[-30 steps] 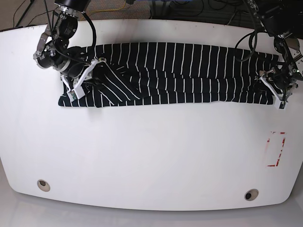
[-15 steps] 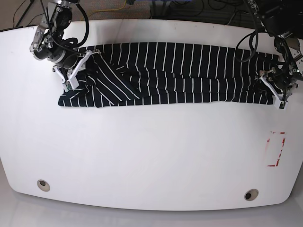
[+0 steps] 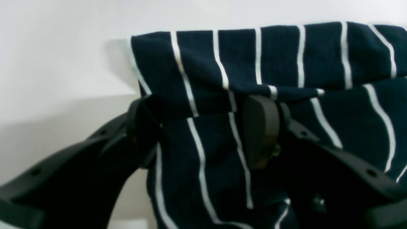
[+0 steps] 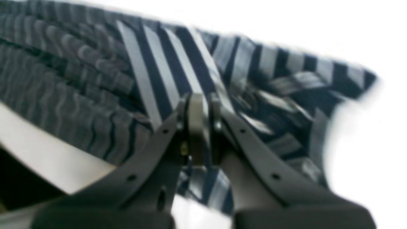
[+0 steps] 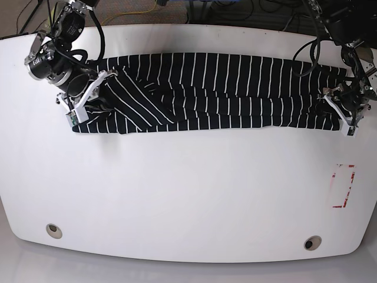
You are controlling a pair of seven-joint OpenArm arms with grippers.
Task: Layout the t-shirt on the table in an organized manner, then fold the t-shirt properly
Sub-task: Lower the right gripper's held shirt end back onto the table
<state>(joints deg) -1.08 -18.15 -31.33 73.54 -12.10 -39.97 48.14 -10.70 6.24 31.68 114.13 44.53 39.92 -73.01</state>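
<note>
**Q:** Where is the shirt, and why does it lie that way?

**A:** The t-shirt (image 5: 218, 91) lies as a long narrow band across the far half of the table (image 5: 188, 194), already doubled along its length. I judge this the folding stage: the band is neat enough that the ends come next.

**Q:** What is your right gripper doing?

**A:** My right gripper (image 4: 198, 127) has its jaws pressed together with striped cloth pinched between them. That wrist view is smeared, so I hedge on how many layers are caught. In the base view it sits at the band's end on that view's left (image 5: 88, 97), holding the end clear of the table, probably to carry it inward.

**Q:** And the left?

**A:** My left gripper (image 3: 203, 133) stands with jaws spread apart, straddling a folded edge of the cloth at the other end (image 5: 344, 112), gripping nothing. I judge it is there to steady that end, or set to grasp it.

**Q:** Risk?

**A:** Layers could slip from the pinch and spoil the fold.
</note>
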